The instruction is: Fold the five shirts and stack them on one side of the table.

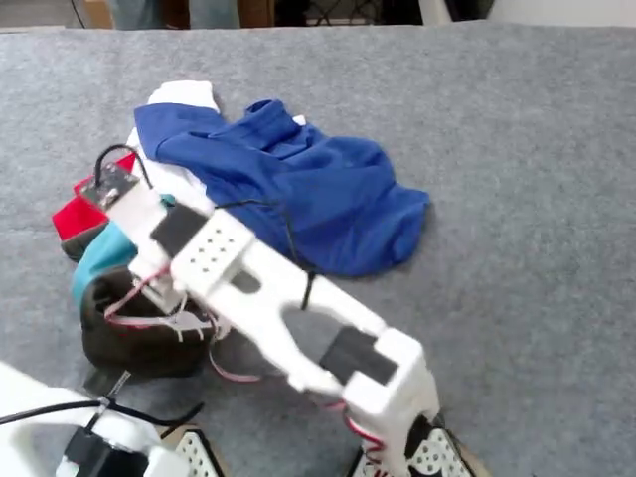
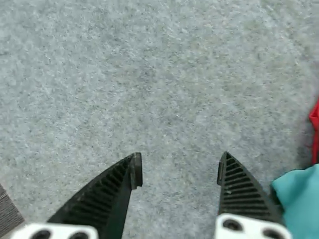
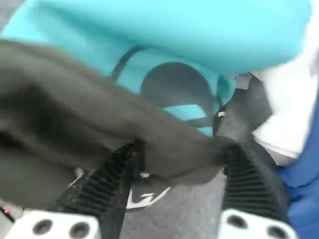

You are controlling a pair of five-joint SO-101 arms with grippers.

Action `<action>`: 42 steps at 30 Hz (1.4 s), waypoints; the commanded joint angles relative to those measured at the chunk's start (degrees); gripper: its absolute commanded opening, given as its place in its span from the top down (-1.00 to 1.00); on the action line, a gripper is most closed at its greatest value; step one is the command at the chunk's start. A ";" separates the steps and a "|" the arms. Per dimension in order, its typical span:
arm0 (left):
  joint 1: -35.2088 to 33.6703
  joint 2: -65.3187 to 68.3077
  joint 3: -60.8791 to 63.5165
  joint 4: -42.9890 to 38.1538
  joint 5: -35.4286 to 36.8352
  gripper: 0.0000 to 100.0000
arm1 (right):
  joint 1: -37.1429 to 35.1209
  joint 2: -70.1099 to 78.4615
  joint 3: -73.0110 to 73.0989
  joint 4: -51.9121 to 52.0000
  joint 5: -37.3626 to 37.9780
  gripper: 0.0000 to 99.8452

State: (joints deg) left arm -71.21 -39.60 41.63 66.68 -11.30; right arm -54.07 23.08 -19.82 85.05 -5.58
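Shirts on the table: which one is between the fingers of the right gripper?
The dark brown shirt. It alone passes between the open fingers of the right gripper; the teal shirt lies just beyond them.

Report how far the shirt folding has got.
Done: nothing looks folded; the blue shirt, white shirt, red shirt, teal shirt and dark shirt lie crumpled in one heap on the table. In hand: the right gripper, open, straddles a fold of the dark shirt; the left gripper is open over bare table. Left: all five folds and the stack.
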 commanded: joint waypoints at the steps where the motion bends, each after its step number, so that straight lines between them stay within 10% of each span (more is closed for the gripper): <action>1: -1.10 0.00 0.40 -1.49 -0.88 0.49 | 4.84 3.56 -9.80 5.63 -0.26 0.95; 14: 3.38 0.18 1.80 -1.41 -0.88 0.49 | 20.57 -6.46 -20.97 16.18 3.16 0.97; 23: 14.55 -0.26 1.54 -0.97 -0.44 0.49 | 56.44 -32.92 -5.32 15.74 18.81 0.97; 32: 51.91 0.35 -10.68 2.81 13.54 0.48 | 70.15 -36.97 16.13 9.14 24.88 0.97; 42: 91.65 19.60 -15.78 -17.23 23.91 0.48 | 73.41 -36.88 46.20 -10.99 24.79 0.97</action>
State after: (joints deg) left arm 13.36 -26.86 31.43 53.58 10.42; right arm 17.49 -12.18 19.30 79.96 18.77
